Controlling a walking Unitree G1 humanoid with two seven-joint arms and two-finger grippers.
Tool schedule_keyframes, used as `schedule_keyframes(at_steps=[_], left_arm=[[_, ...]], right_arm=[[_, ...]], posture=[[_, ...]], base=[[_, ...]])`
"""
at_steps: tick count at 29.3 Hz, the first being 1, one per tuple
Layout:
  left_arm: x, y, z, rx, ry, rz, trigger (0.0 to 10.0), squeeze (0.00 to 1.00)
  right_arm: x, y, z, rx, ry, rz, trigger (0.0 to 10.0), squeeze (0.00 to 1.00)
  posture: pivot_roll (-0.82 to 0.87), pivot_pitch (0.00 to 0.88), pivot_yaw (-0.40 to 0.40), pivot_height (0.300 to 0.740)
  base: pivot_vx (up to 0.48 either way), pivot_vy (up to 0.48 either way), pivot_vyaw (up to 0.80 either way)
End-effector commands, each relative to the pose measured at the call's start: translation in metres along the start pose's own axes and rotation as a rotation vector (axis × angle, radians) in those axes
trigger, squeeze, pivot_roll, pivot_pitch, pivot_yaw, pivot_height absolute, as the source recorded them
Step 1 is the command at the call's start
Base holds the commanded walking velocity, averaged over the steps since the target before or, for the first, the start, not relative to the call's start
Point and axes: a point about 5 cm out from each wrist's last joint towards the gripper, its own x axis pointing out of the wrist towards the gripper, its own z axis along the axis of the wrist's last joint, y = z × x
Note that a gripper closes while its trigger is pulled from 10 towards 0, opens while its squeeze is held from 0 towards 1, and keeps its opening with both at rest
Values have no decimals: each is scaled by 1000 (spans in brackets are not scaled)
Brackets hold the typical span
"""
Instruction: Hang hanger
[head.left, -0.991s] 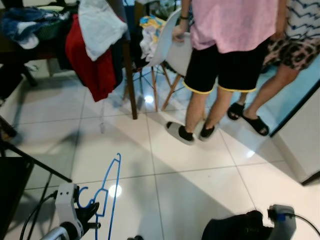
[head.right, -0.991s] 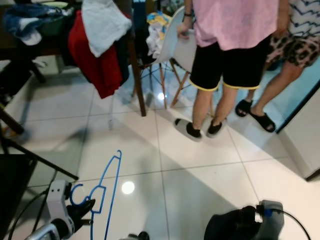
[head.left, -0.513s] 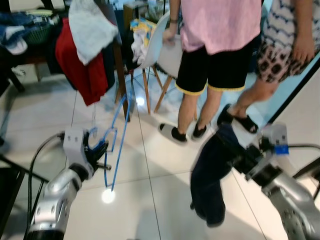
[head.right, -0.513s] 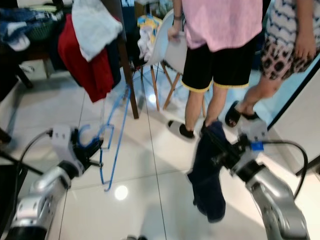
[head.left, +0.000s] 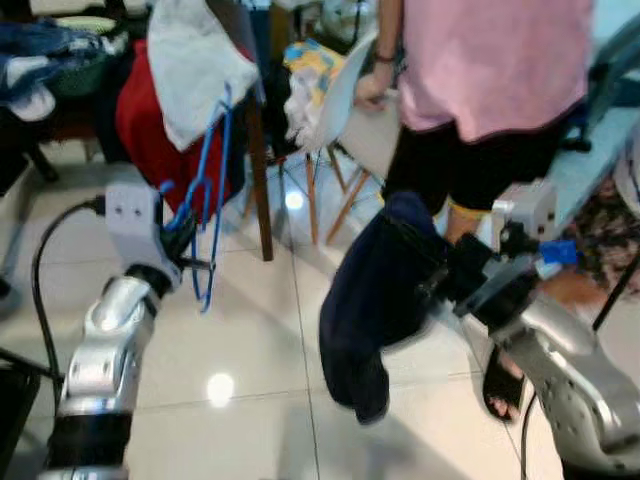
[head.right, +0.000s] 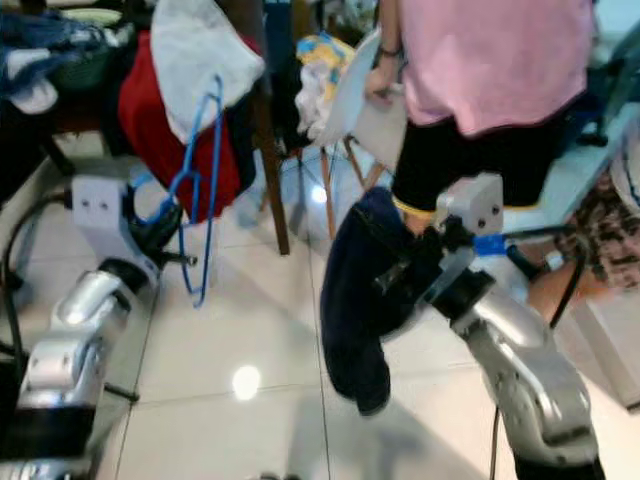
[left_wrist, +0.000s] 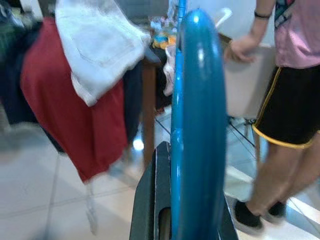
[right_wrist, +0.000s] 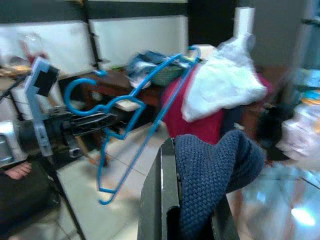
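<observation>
Up front in the eye views, one blue hanger (head.left: 207, 190) stands upright in the clenched left gripper (head.left: 178, 243), one dark blue knit garment (head.left: 375, 290) droops from the clamped right gripper (head.right: 418, 272), and one person in a pink shirt (head.left: 495, 60) stands just beyond it. Along the left wrist view, the hanger's wire runs between the black fingers (left_wrist: 150, 200), with one red cloth (left_wrist: 75, 115) and one white cloth (left_wrist: 97, 45) beyond. Across the right wrist view, the garment bunches between the fingers and the hanger sits opposite, with no legible writing anywhere.

Bright blue wire clothes hanger (head.left: 208, 190); dark navy knitted garment (head.left: 375, 295); red cloth (head.left: 150, 135) with white fabric (head.left: 195, 65) draped over it; glossy white floor tiles (head.left: 260, 340); a person's pink shirt (head.left: 500, 60) and black, yellow-trimmed shorts (left_wrist: 292, 107).
</observation>
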Motion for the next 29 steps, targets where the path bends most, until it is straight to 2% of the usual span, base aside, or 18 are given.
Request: schedule_keyframes(at_steps=[1, 6, 7, 12, 13, 17, 23, 29], left_arm=[[0, 2, 3, 18, 3, 11, 10000, 0], [1, 3, 8, 23, -6, 28, 10000, 0], [3, 1, 15, 23, -26, 26, 10000, 0], [6, 1, 22, 21, -43, 22, 10000, 0], [10, 0, 34, 32, -80, 15, 10000, 0], [14, -2, 45, 40, -112, 7, 10000, 0], [15, -5, 49, 37, -121, 0, 10000, 0], [15, -13, 49, 28, -121, -20, 10000, 0]], right_arm=[[1, 5, 5, -4, -14, 24, 10000, 0], [4, 3, 7, 2, -14, 3, 10000, 0], [8, 2, 10, 8, -24, -21, 10000, 0], [12, 1, 12, 9, -28, -31, 10000, 0], [18, 3, 18, 12, -51, -34, 10000, 0], [27, 7, 28, 6, -85, -13, 10000, 0], [32, 10, 34, -3, -102, 3, 10000, 0], [48, 9, 49, -20, -141, 17, 10000, 0]], posture=[[57, 173, 0, 740], [61, 170, -1, 740], [63, 171, 0, 740], [65, 170, 1, 740], [66, 171, 0, 740], [64, 170, -2, 740], [63, 169, -3, 740], [65, 162, -16, 740]], base=[[480, 0, 800], [480, 0, 800], [480, 0, 0], [480, 0, 0], [480, 0, 0], [480, 0, 0], [480, 0, 0], [480, 0, 0]])
